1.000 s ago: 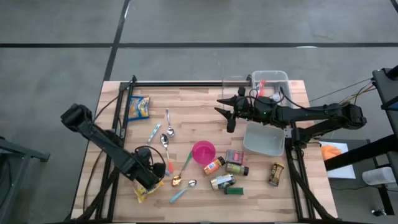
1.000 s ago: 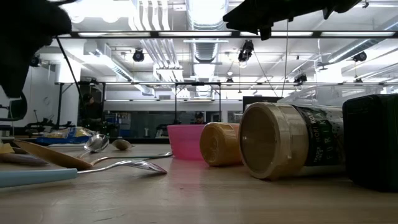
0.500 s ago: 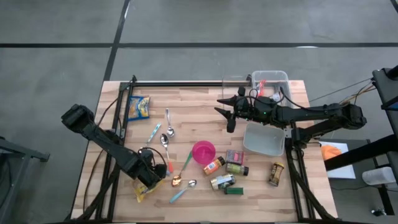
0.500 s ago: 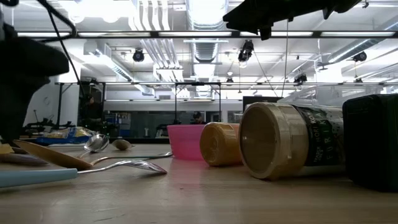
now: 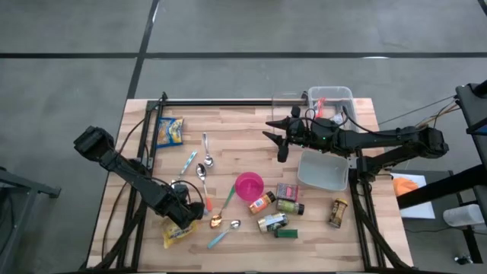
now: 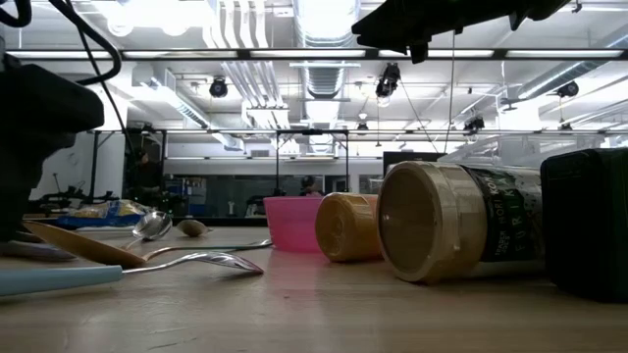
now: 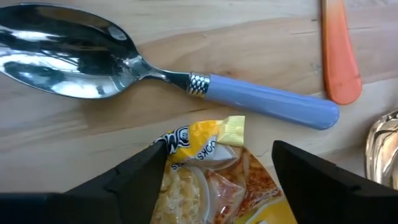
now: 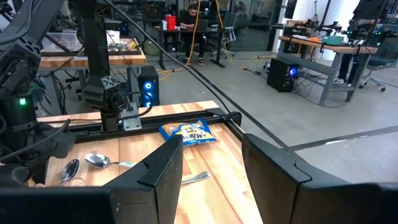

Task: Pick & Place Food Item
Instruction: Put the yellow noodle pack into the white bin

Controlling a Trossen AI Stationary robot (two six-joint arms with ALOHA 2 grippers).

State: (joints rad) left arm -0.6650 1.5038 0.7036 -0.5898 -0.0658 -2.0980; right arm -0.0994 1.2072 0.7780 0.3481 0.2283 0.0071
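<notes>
Near the table's (image 5: 228,122) front-left corner lay the small yellow crinkled-foil snack packet (image 7: 211,180), beside a blue-handled steel spoon (image 7: 155,71). Judged light, soft, slippery, contents crushable; best pinched across the flat middle. Left gripper (image 7: 214,168) low over it, fingers (image 7: 137,177) spread wide, straddling the packet's end, not yet gripping. Right gripper (image 8: 211,168) waited mid-table near the back edge, fingers parted, empty.

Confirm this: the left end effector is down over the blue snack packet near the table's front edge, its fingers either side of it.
Not quite: the packet between the left end effector's fingers is yellow, not blue, as the left wrist view shows. The rest holds; the high view puts it near the table's front edge.
</notes>
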